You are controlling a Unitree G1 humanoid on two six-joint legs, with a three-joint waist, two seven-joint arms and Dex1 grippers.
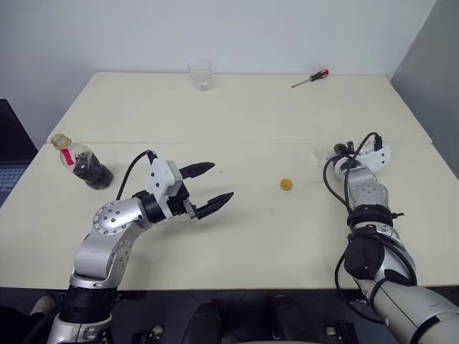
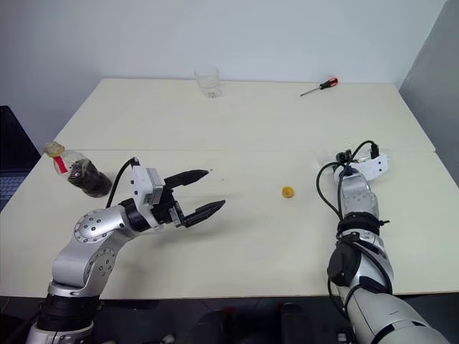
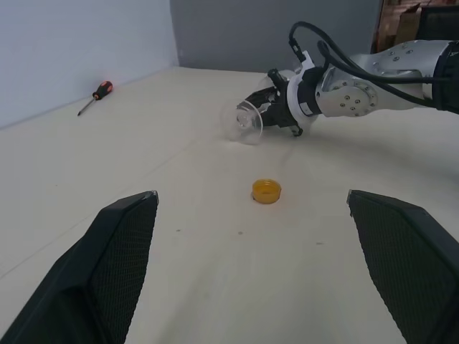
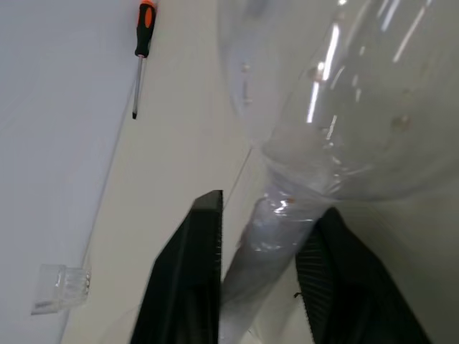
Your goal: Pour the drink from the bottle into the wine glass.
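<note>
No text, brand name, number or sign can be read anywhere. The bottle (image 1: 80,165) lying at the left edge of the surface (image 1: 237,129) carries a red label strip near its neck, but any print on it is too small to make out.

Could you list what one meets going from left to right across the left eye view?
Bottle lying on its side → left gripper, open → clear tumbler at the far edge → yellow cap → screwdriver → right gripper, closing on the wine glass.
</note>
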